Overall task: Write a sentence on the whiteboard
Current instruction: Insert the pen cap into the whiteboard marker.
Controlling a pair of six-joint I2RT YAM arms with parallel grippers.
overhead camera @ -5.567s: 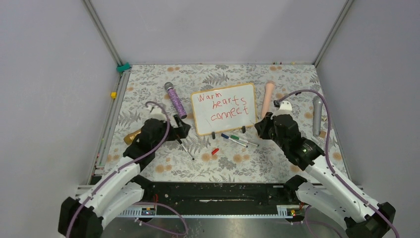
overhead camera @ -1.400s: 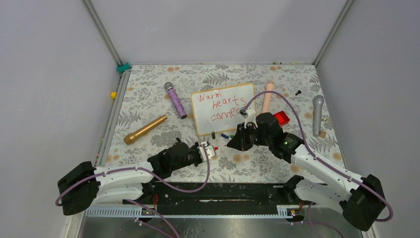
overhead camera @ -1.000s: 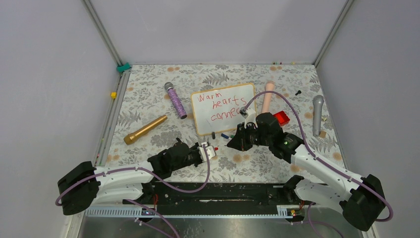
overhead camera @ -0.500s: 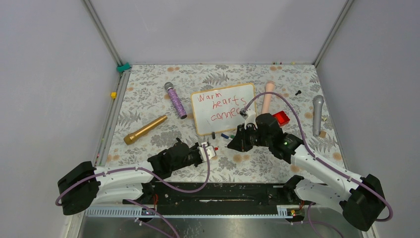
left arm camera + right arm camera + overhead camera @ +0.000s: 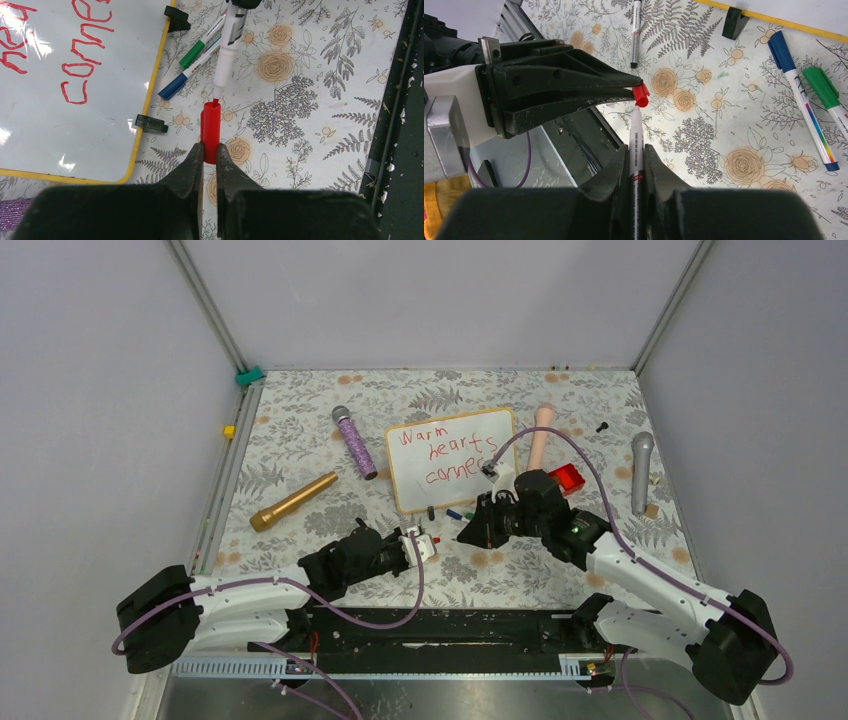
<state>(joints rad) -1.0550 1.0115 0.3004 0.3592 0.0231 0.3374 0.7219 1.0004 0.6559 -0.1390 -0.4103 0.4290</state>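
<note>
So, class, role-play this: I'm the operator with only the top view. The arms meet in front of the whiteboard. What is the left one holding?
Observer: The left fingers pinch a red cap, open end pointing away.
Operator: And the right?
Observer: The right fingers grip a white marker, its red tip just at the cap's mouth, not pushed in.
Operator: Anything beneath?
Observer: A blue pen and a green pen lie side by side near the whiteboard's corner.
</note>
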